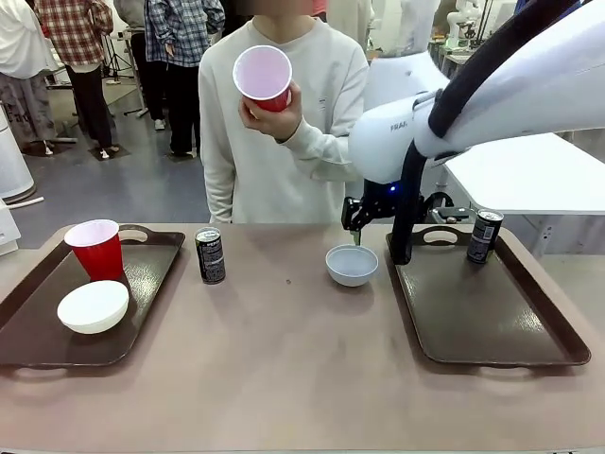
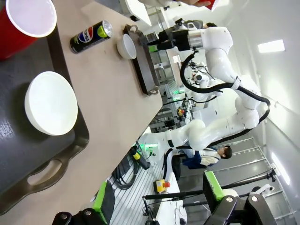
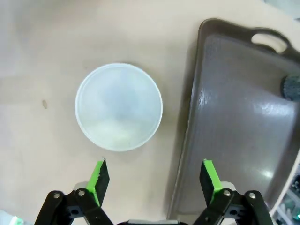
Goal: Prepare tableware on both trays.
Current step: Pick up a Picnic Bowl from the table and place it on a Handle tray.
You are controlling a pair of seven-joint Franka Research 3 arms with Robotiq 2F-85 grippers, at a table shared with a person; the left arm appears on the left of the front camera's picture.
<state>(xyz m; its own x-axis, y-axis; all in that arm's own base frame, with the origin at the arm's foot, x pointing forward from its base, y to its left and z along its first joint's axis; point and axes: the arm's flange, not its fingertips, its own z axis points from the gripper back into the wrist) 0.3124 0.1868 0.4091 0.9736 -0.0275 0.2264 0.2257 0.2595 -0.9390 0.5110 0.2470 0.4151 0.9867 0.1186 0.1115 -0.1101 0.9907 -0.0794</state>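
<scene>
The right fingers [image 3: 99, 180] are spread wide, holding nothing, just by the grey-blue bowl [image 3: 119, 107], which sits on the surface [image 3: 42, 56] beside the right tray [image 3: 234, 122] (not on it). The left fingers [image 2: 213, 186] are wide and empty too; their camera sees the white bowl [image 2: 50, 103] and a red cup [image 2: 28, 18] on the left tray [image 2: 18, 145]. The front view adds a black can [image 1: 485, 235] on the right tray, a second black can [image 1: 210, 255] on the surface, and a person's hand [image 1: 274, 118] holding up the other red cup [image 1: 263, 76].

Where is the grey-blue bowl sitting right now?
In the front view the grey-blue bowl sits on the bare table right of centre, just left of the right tray, near the right gripper.
</scene>
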